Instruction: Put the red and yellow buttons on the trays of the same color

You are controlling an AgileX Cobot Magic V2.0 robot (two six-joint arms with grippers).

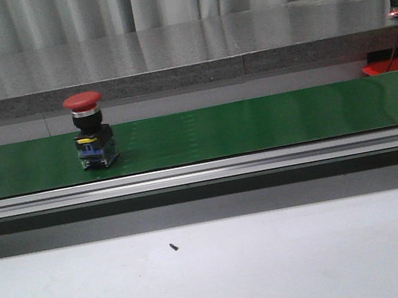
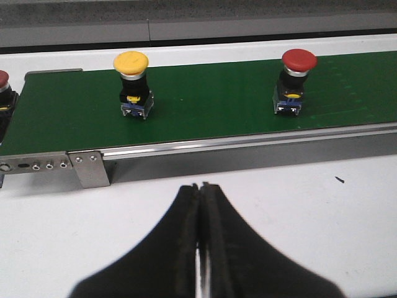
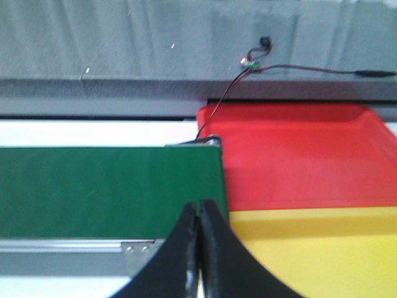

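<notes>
Red button (image 1: 92, 139) upright on green belt (image 1: 256, 123), left part.

On the conveyor belt (image 1: 256, 123), which runs across the worktop (image 1: 221, 276), one push button (image 1: 91, 131) stands upright toward its left, another (image 2: 133, 85) further left, with two trays (image 3: 298, 161) side by side past its right end.

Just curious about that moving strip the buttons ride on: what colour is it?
The belt is dark green, clearest in the left wrist view.
</notes>
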